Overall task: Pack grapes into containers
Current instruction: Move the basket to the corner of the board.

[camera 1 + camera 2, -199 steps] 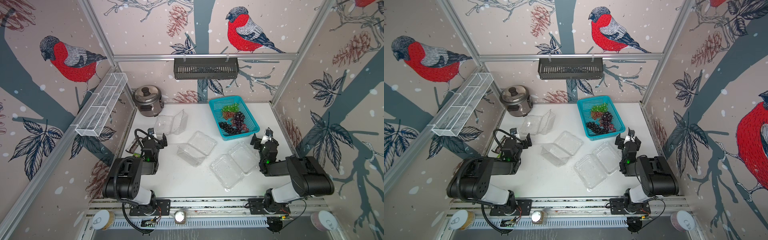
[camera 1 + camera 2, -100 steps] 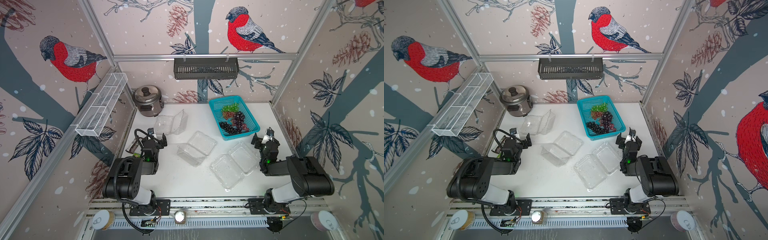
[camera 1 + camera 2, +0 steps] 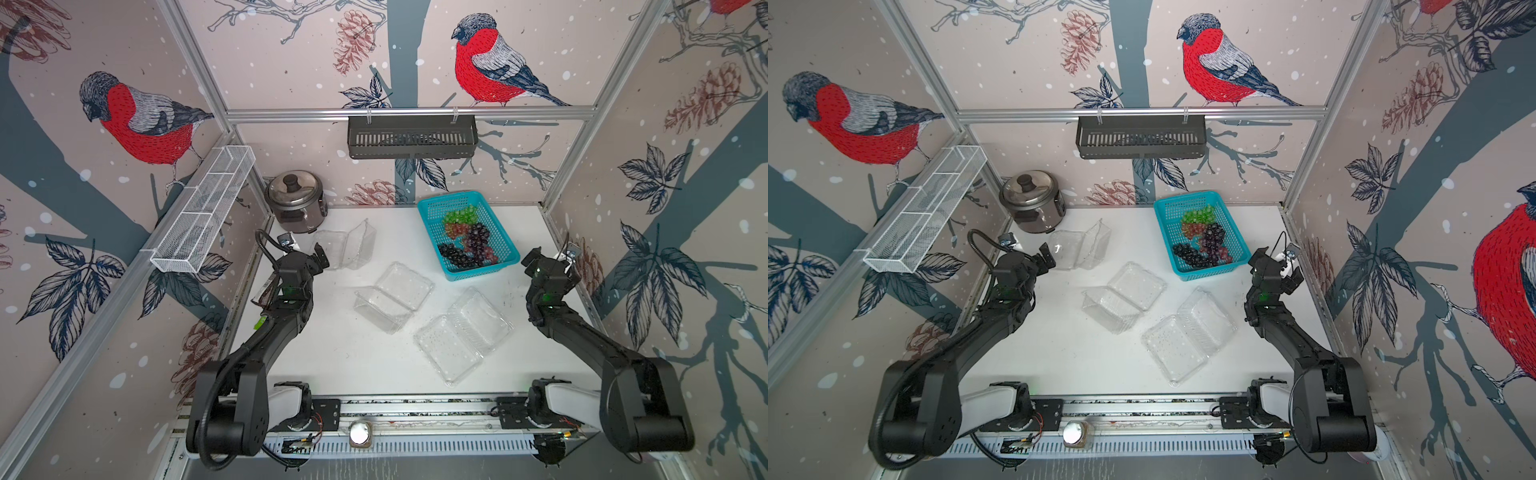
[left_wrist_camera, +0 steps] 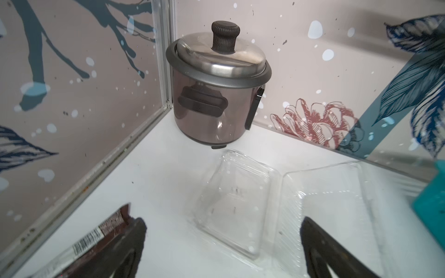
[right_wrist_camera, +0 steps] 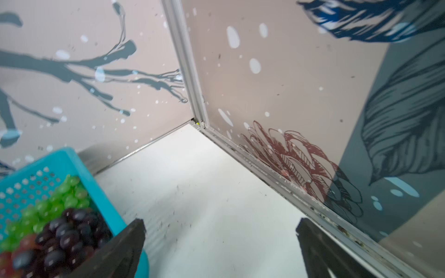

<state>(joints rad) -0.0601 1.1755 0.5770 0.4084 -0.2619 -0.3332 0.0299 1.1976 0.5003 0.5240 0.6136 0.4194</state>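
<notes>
Left gripper (image 3: 305, 252) and right gripper (image 3: 550, 261) are wide open and empty. Grapes (image 3: 467, 239) are all in the basket (image 3: 482, 269); containers (image 3: 405, 284) sit empty on the table (image 3: 332, 353). Bunches are likely light, soft and slippery, so grip mid-bunch, gently.

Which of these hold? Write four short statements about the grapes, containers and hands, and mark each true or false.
All the grapes lie in the turquoise basket. True.
The three containers are shut. False: all three are open and empty.
The right hand grips a bunch. False: it is open and empty, beside the basket.
The left hand is open, facing the container near the rice cooker. True.
</notes>
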